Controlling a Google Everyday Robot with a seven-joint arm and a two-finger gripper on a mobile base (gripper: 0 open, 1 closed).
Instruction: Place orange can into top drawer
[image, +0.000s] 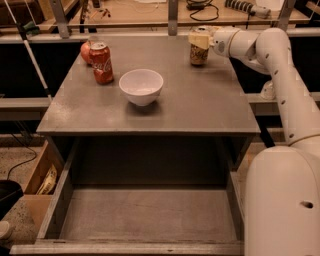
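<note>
The can (198, 54) stood upright on the bench (200, 112) at about 1 o'clock from the bench's middle, close to the far edge. The pincer (200, 36) sat at the can's top and hid its lid. The pincer was clamped on the can. The white arm (280, 70) reached in from 3 o'clock, bending down toward the robot's body at 5 o'clock.

A white bowl (142, 86) stood near the bench's middle, a little toward 7 o'clock, well apart from the can. A red Coke can (102, 62) stood upright at 10 o'clock. A round red thing (85, 51) was just behind it, and it was too hidden to name.

The drawer (145, 217) lay pulled out at 6 o'clock, below the bench's near edge, its flat grey bottom bare. The can was not in it.
</note>
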